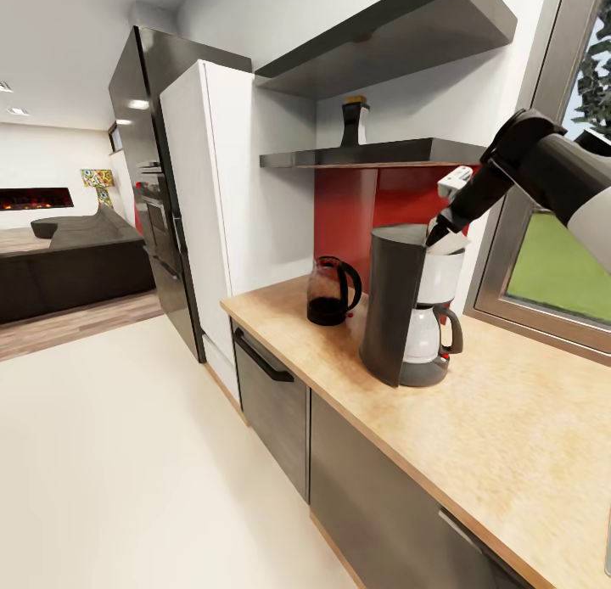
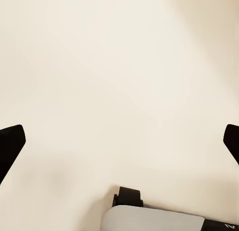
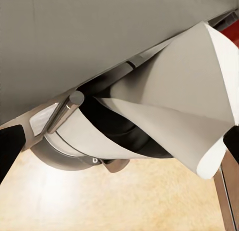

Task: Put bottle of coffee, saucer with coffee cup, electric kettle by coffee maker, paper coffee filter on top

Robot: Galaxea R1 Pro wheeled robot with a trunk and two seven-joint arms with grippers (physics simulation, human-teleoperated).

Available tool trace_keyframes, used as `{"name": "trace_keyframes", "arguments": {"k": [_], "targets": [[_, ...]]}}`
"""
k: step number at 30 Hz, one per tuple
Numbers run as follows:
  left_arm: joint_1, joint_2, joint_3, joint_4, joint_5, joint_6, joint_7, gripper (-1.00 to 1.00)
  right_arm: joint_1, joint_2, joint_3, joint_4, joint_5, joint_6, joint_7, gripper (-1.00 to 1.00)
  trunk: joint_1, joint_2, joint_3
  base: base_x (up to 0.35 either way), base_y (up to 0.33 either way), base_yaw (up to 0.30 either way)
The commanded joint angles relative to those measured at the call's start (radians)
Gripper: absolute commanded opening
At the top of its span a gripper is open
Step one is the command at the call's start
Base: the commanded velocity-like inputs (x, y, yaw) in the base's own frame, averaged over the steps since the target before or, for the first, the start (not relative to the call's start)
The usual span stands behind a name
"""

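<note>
Right gripper [image 1: 439, 235] over the coffee maker [image 1: 409, 305]

Its jaws were wide open, holding nothing, and the paper coffee filter [image 3: 169, 111] lay between them on the coffee maker's top. Farther back stood the electric kettle [image 1: 331, 291] on the kitchen countertop [image 1: 509, 428].

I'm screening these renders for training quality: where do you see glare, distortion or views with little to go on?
Head view: wide-angle bending tilts the coffee maker and fridge; glossy highlights on the tall dark cabinet. Left wrist view: plain cream floor, nearly featureless, soft shadow near the bottom. Right wrist view: sharp, but so close that the paper coffee filter and machine crowd it; a bright patch on the kitchen countertop.
</note>
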Motion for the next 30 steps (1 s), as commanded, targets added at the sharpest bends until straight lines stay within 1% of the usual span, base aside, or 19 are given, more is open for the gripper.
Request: {"name": "trace_keyframes", "arguments": {"k": [1, 18, 25, 30], "targets": [[0.0, 0.0, 0.001, -0.001, 0.001, -0.001, 0.0, 1.0, -0.002, 0.0, 0.002, -0.002, 0.01, 0.002, 0.01, 1.0, 0.0, -0.001, -0.001, 0.0, 0.0, 0.0], [0.0, 0.0, 0.001, -0.001, 0.001, -0.001, 0.0, 1.0, -0.034, -0.004, 0.002, -0.002, 0.011, 0.002, 0.01, 1.0, 0.0, -0.001, -0.001, 0.0, 0.0, 0.0], [0.0, 0.0, 0.001, -0.001, 0.001, -0.001, 0.0, 1.0, -0.07, -0.017, -0.002, -0.001, 0.011, 0.002, 0.01, 1.0, 0.0, -0.001, -0.001, 0.0, 0.0, 0.0], [0.0, 0.0, 0.001, -0.001, 0.001, -0.001, 0.0, 1.0, -0.077, -0.028, -0.002, -0.001, 0.011, 0.002, 0.011, 1.0, 0.0, -0.001, -0.001, -0.025, -0.014, 0.0]]}}
